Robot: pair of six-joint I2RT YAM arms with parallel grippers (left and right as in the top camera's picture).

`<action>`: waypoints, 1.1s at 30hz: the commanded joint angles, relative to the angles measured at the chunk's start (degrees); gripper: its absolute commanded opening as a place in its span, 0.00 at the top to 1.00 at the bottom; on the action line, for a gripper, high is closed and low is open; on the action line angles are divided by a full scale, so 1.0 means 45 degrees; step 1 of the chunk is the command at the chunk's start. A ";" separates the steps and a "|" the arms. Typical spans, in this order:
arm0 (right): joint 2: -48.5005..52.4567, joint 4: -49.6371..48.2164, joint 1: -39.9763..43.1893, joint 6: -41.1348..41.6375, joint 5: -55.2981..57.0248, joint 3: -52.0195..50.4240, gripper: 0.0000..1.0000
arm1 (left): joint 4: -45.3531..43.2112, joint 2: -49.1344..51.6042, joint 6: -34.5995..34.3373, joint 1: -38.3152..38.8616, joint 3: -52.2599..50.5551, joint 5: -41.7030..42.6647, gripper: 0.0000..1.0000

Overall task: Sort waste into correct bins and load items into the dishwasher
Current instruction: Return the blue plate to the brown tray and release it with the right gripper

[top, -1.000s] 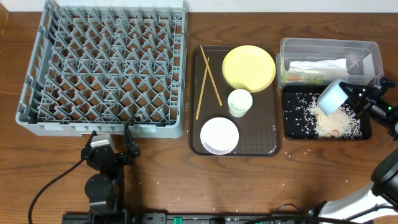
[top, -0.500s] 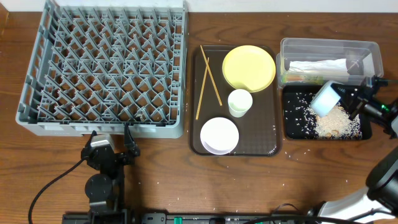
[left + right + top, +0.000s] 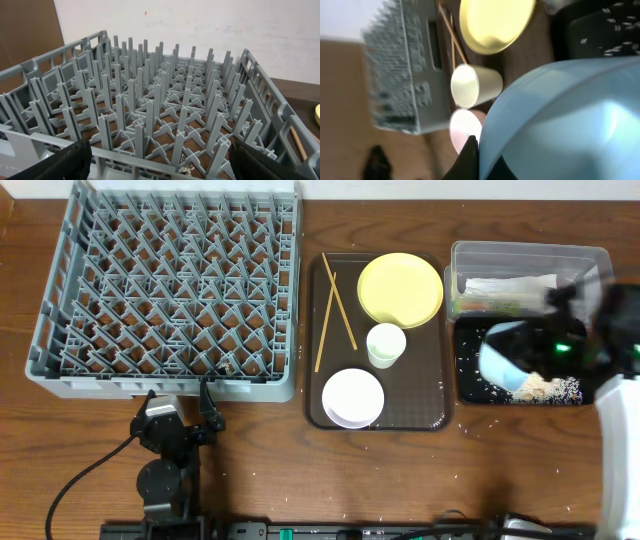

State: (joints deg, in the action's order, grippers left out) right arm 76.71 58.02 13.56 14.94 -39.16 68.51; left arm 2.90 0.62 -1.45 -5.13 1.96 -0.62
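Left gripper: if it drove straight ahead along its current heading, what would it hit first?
The grey dish rack. The open left gripper points at the rack's near wall, with the upright pegs behind it. Nothing shows between them in the left wrist view, though the gap is hard to judge.

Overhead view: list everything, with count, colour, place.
rack: 1, grey, left
tray: 1, brown, centre
plate: 1, yellow, tray back
cup: 1, white, tray middle
white bowl: 1, tray front
chopsticks: 2, wooden, tray left
tub: 1, clear, back right
napkin: 1, white, in tub
wrapper: 1, green-orange, in tub
black tray: 1, front right
rice: white, in black tray
blue bowl: 1, over black tray
left hand: open, before rack
right hand: gripping blue bowl
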 commanded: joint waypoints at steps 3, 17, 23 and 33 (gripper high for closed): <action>-0.0185 0.0631 -0.4313 -0.0199 0.5615 0.0869 0.99 | 0.0243 -0.0063 0.0083 0.0039 -0.0384 -0.0243 0.11; 0.3798 0.0340 -0.9452 0.0840 0.8165 0.0865 0.99 | 0.0243 -0.0063 0.0083 0.0039 -0.0384 -0.0243 0.11; 0.5071 0.0364 -0.9447 0.0680 0.7830 0.0860 0.99 | 0.0243 -0.0063 0.0078 0.0039 -0.0384 -0.0243 0.11; 0.5940 -0.0083 -0.9457 0.0680 0.7830 0.0816 0.99 | 0.0243 -0.0063 0.0078 0.0039 -0.0384 -0.0243 0.11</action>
State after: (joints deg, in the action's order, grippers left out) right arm 102.24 58.11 -28.69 17.78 -4.08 71.72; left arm 2.90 0.62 -1.45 -5.13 1.96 -0.60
